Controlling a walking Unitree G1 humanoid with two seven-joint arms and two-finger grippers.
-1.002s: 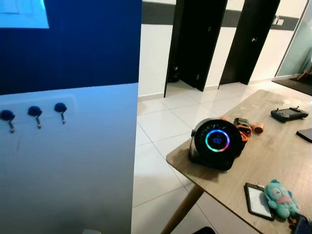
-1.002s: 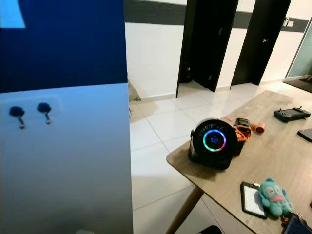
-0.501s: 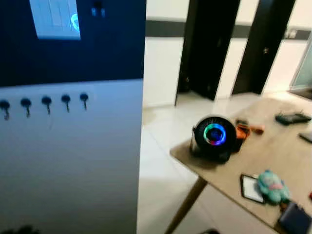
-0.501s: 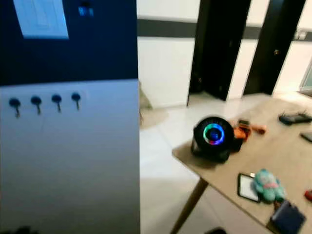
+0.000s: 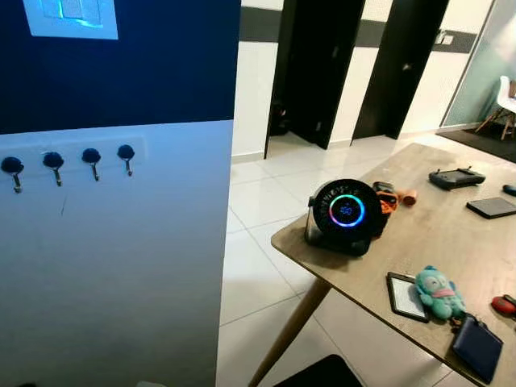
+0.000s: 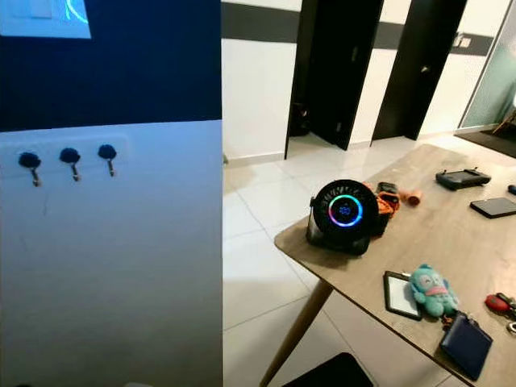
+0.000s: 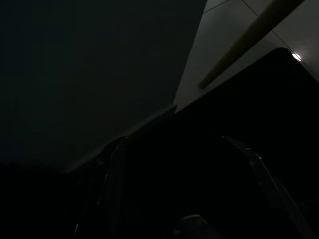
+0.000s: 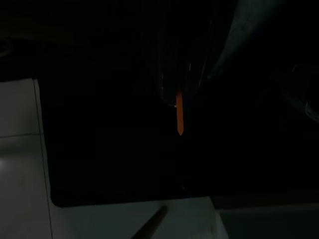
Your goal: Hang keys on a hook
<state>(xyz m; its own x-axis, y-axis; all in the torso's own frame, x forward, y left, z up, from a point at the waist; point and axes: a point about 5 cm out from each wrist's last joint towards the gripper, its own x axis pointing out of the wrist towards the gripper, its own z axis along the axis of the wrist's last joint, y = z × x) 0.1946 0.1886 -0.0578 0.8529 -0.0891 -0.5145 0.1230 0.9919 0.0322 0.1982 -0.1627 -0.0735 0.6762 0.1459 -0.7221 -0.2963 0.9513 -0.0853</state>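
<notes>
On the left stands a two-tone wall panel, dark blue above and pale below, and along its pale part runs a row of four dark round-headed hooks, all bare. A white switch plate glows high on the dark band. To the right, across white floor tiles, a light wooden counter angles in on a slanted wooden leg. At its near-left corner sits a round black fan with a glowing rainbow ring, with an orange-and-black bundle just behind it. Nearer along the edge lie a black-framed card, a teal plush toy touching it, a dark blue wallet and a small red object. Far off on the counter rest a black handheld controller and a dark flat tablet.

Both wrist views are very dark. In the right wrist view a thin orange strip hangs down beside faint metallic glints, and the right gripper is too shadowed to tell how its fingers stand. In the left wrist view the left gripper shows only dim outlines with a wide gap between them; whether the fingers are open or closed cannot be told. The keys themselves cannot be made out for certain.
</notes>
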